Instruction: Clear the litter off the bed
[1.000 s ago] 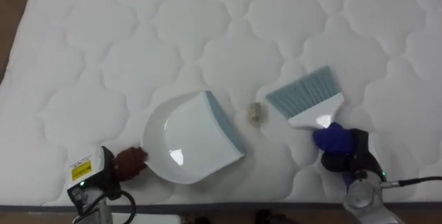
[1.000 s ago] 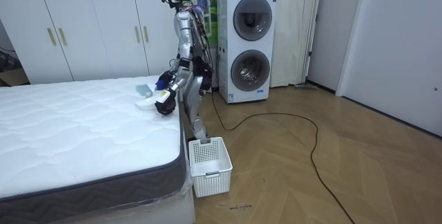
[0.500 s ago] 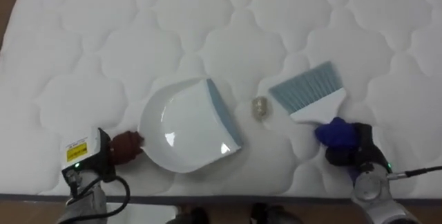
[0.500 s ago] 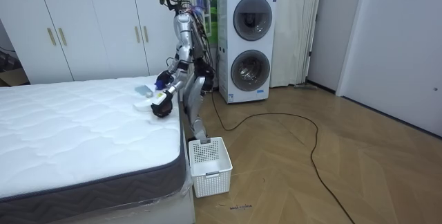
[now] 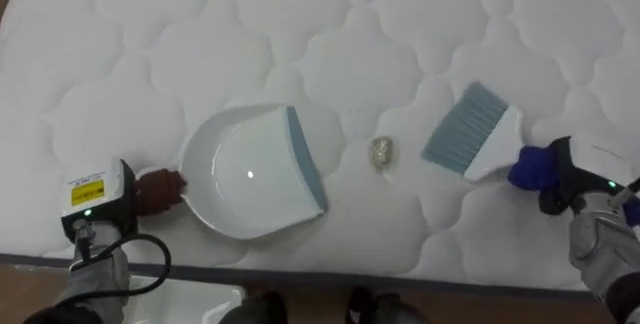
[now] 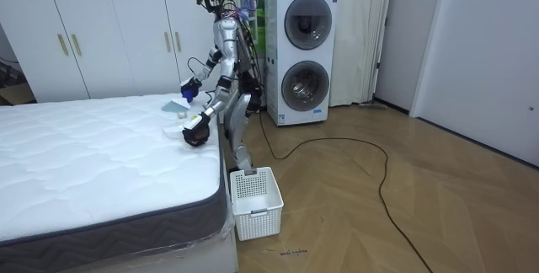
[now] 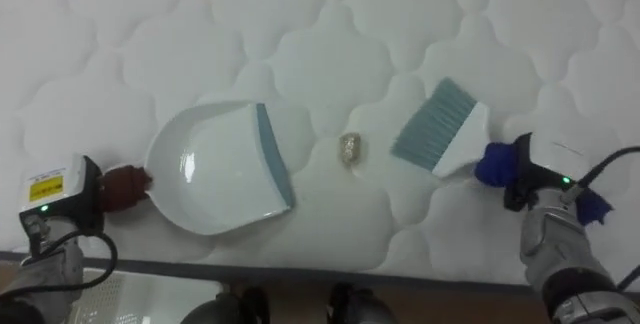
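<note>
A white dustpan with a grey-blue lip lies flat on the white quilted mattress, near its front edge. My left hand is shut on its handle at the lower left. A small crumpled scrap lies just right of the pan's lip. Further right, a hand brush with grey-blue bristles points toward the scrap, a short gap away. My right hand is shut on its white handle. In the room view I stand at the bed's side near its corner, with the brush arm raised.
The mattress edge runs along the bottom of the eye views. A white plastic basket stands on the wooden floor beside my feet. A stacked washer and dryer stand behind me, and white wardrobes line the wall.
My right hand has drawn the brush to the right and lifted it away from the scrap. The dustpan has slid slightly left. The scrap has stayed put.
</note>
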Robot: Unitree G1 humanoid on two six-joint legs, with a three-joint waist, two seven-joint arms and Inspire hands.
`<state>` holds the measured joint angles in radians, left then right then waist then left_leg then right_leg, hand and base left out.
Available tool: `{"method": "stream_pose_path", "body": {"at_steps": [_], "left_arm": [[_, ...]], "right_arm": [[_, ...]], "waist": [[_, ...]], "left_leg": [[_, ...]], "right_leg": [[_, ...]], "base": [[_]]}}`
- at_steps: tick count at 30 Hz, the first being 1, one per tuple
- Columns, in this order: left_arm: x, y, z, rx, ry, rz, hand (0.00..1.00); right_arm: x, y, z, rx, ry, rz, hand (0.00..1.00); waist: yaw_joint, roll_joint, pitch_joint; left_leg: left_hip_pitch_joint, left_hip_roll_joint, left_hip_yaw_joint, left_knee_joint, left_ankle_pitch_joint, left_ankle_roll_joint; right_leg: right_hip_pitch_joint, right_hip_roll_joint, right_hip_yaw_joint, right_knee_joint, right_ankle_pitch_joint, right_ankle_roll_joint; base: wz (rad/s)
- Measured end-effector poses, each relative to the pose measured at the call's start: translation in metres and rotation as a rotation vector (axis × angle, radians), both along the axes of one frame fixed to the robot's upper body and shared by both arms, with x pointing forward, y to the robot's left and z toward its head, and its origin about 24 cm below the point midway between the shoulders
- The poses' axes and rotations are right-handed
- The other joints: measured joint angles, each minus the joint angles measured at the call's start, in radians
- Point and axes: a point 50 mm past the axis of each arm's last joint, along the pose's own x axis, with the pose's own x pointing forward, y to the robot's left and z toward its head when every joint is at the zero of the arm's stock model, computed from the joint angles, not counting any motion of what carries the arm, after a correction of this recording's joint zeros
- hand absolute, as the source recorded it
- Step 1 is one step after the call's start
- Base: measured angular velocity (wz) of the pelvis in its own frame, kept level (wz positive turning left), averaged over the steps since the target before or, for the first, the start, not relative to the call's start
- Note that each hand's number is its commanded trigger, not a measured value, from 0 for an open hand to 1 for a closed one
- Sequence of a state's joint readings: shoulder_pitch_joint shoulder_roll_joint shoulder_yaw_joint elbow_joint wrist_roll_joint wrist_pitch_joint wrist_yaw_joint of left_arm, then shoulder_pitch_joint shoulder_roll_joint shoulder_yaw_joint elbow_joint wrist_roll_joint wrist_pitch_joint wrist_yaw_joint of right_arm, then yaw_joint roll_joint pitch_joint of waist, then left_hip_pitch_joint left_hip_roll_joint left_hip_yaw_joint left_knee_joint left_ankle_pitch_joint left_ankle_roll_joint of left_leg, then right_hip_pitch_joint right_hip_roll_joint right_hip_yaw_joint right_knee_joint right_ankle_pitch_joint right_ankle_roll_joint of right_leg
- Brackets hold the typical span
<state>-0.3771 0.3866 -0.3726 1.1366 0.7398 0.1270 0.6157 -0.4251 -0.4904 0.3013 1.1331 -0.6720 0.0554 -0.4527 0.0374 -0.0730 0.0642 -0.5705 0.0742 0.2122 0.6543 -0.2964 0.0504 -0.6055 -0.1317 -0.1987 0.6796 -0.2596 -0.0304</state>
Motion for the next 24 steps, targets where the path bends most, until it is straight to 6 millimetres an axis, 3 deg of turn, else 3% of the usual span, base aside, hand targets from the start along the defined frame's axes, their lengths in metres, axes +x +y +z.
{"method": "stream_pose_path", "body": {"at_steps": [6, 12, 17, 24], "left_arm": [[0.012, 0.003, 0.012, 0.077, -0.02, -0.027, 1.0], [0.017, 0.002, 0.017, 0.093, -0.024, -0.038, 1.0], [0.028, 0.002, 0.027, 0.104, -0.046, -0.033, 1.0], [0.034, -0.003, 0.033, 0.097, -0.084, -0.05, 1.0]], "right_arm": [[0.014, -0.004, 0.018, -0.199, 0.05, 0.105, 1.0], [0.018, -0.003, 0.022, -0.268, 0.089, 0.129, 1.0], [0.027, 0.002, 0.03, -0.343, 0.1, 0.162, 1.0], [0.036, 0.017, 0.037, -0.377, 0.124, 0.191, 1.0]], "waist": [[0.023, -0.004, 0.0013], [0.022, -0.004, 0.0025], [0.023, -0.027, 0.0161], [0.02, -0.028, 0.0223]], "left_leg": [[-0.011, 0.022, -0.006, 0.002, 0.001, -0.009], [-0.031, 0.018, -0.021, 0.003, 0.003, -0.01], [-0.055, 0.02, -0.022, 0.005, 0.004, -0.009], [-0.071, 0.035, -0.027, 0.019, -0.005, -0.012]], "right_leg": [[0.004, 0.012, -0.035, -0.034, 0.024, -0.019], [-0.002, 0.009, -0.048, -0.039, 0.026, -0.018], [-0.025, 0.01, -0.049, -0.034, 0.026, -0.018], [-0.028, 0.029, -0.054, -0.048, 0.03, -0.02]], "base": [[-0.1], [0.06], [0.01], [-0.03]]}}
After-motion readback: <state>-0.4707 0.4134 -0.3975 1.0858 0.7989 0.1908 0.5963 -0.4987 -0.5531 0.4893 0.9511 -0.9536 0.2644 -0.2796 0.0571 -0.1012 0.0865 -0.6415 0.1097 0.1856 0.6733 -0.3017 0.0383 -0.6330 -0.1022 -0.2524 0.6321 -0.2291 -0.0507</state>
